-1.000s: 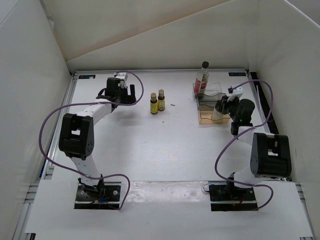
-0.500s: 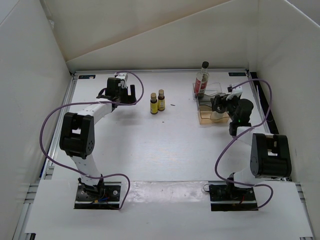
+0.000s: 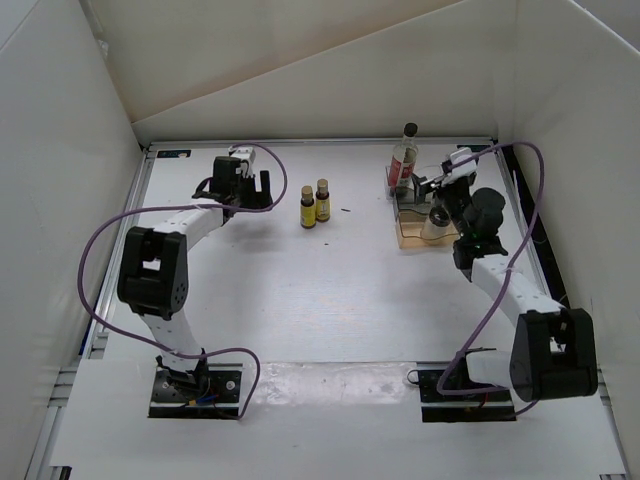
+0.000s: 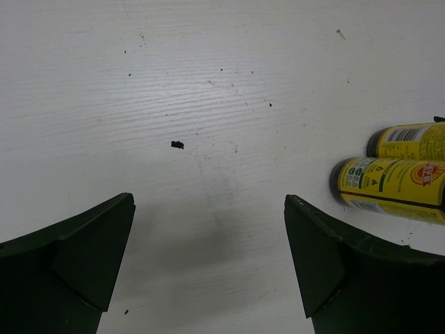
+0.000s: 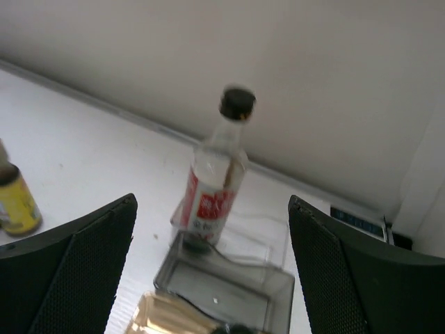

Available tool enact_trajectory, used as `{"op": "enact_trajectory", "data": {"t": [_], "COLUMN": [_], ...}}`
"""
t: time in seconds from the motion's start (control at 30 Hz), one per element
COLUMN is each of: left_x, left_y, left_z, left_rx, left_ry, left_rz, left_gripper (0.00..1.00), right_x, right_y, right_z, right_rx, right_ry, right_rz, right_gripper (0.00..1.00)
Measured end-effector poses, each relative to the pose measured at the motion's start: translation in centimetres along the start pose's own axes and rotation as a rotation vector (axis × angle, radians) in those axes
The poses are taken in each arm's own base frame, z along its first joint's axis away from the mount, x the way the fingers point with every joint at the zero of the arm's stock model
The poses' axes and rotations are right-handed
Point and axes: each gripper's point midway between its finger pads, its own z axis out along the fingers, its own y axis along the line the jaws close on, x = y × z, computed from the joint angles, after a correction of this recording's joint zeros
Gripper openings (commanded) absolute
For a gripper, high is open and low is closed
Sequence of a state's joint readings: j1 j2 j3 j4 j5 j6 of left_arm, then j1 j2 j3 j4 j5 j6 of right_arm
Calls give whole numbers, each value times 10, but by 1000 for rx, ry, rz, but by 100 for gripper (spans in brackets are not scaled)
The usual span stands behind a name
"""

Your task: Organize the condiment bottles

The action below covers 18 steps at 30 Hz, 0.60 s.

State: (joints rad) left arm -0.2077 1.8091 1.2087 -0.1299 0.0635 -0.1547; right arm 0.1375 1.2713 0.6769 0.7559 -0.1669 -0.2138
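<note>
Two small amber bottles with gold caps and yellow labels point(image 3: 308, 207) point(image 3: 323, 200) stand side by side at mid-table; they show at the right edge of the left wrist view point(image 4: 389, 182) point(image 4: 410, 140). My left gripper point(image 3: 245, 193) point(image 4: 208, 264) hangs open to their left over bare table. The tall red-labelled, black-capped bottle point(image 3: 404, 160) point(image 5: 214, 177) stands at the far left corner of the clear tray point(image 3: 412, 238) point(image 5: 222, 296). A short clear bottle point(image 3: 435, 222) stands inside the tray. My right gripper point(image 3: 433, 190) point(image 5: 212, 271) is open above the tray, holding nothing.
White walls close in the table at the back and on both sides. The tray sits near the right wall. Purple cables loop from both arms. One amber bottle point(image 5: 15, 198) shows at the left edge of the right wrist view.
My right gripper has opened, let go of the short clear bottle in the tray, and risen toward the back. The left arm has not moved.
</note>
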Motion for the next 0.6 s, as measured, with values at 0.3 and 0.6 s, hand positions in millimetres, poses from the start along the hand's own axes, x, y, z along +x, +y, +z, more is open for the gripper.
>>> {"op": "enact_trajectory", "data": {"t": [0.3, 0.6], "left_x": [-5, -12], "left_y": [-2, 9], "left_z": [-8, -15], "left_rx": [5, -7], "left_ry": [-22, -42], "left_rz": [-2, -18], "left_gripper": [100, 100], "right_x": [-48, -3], "right_y": [114, 215], "right_z": [30, 71], "right_rx": [-320, -563], "right_ry": [-94, 155], "right_rz": [34, 87], "right_gripper": [88, 83]}}
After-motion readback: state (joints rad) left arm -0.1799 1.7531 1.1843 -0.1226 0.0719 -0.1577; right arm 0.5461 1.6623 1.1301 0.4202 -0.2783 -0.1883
